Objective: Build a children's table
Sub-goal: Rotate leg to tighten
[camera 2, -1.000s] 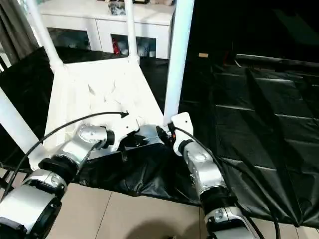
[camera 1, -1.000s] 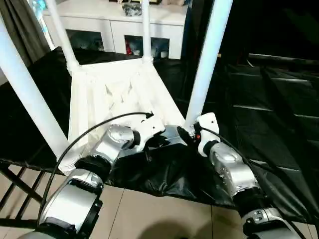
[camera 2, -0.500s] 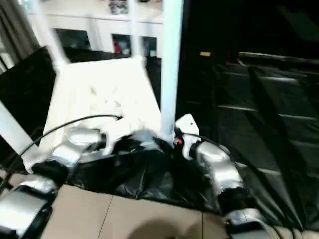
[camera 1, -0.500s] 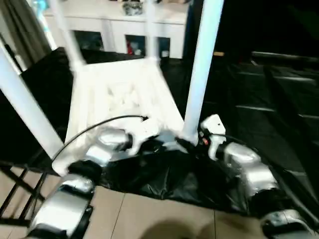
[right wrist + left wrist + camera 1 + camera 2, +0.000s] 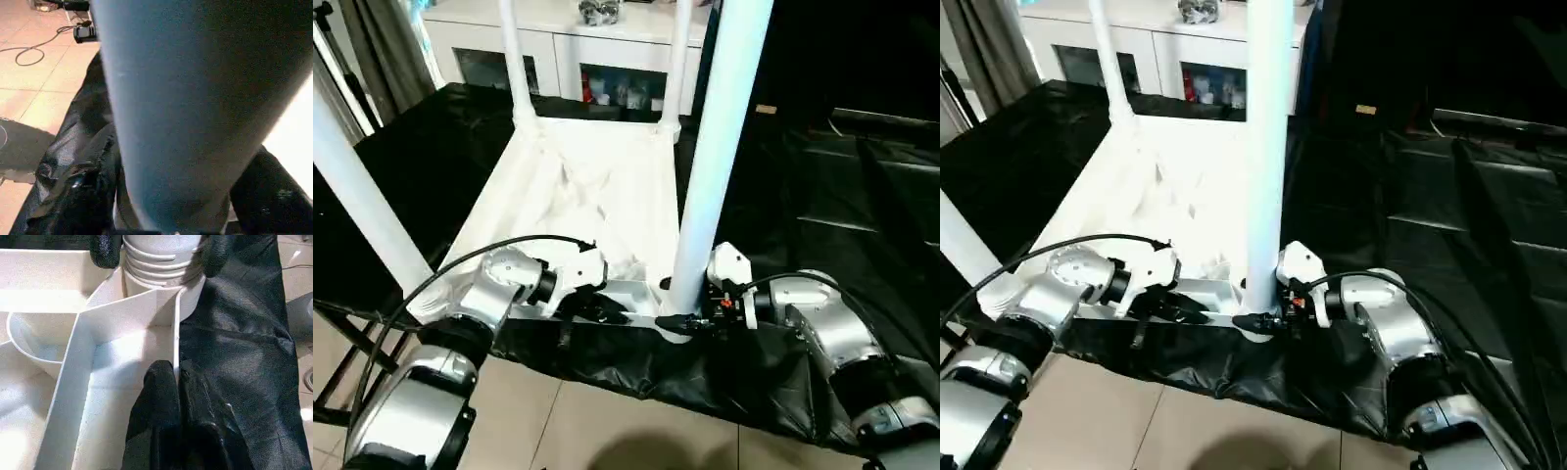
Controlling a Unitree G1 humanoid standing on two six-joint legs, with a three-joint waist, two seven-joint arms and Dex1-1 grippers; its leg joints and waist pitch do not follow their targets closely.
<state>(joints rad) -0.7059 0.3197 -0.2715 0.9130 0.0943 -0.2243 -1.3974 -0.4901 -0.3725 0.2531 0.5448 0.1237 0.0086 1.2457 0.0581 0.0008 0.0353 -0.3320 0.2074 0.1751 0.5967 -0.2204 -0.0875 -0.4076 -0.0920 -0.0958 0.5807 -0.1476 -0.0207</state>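
Upturned table top (image 5: 597,186) lies on black sheet (image 5: 822,206), legs up. Our left gripper (image 5: 177,382) pinches the near rim to steady it; our right gripper (image 5: 690,321) clasps the near-right leg (image 5: 715,147) at its socket, probably for screwing.

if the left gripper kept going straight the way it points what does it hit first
Probably the threaded foot of the near right leg in its corner socket. The left gripper, shut on the tabletop's rim wall, points along that wall toward it, where the right gripper's fingers flank the leg.
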